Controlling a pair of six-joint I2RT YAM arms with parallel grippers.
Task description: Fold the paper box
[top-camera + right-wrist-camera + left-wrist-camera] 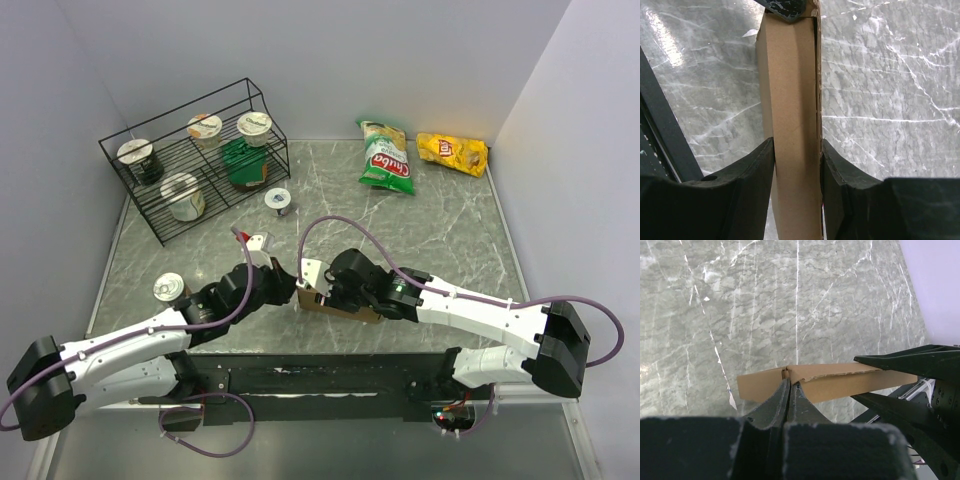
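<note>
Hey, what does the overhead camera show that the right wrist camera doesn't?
Only the overhead view shows the wire rack, the green chip bag and the yellow chip bag. Only the right wrist view shows, close up, the right gripper with its fingers pressed against both sides of the paper box. Both show the box, the marble table and the left gripper at the box's other end.
</note>
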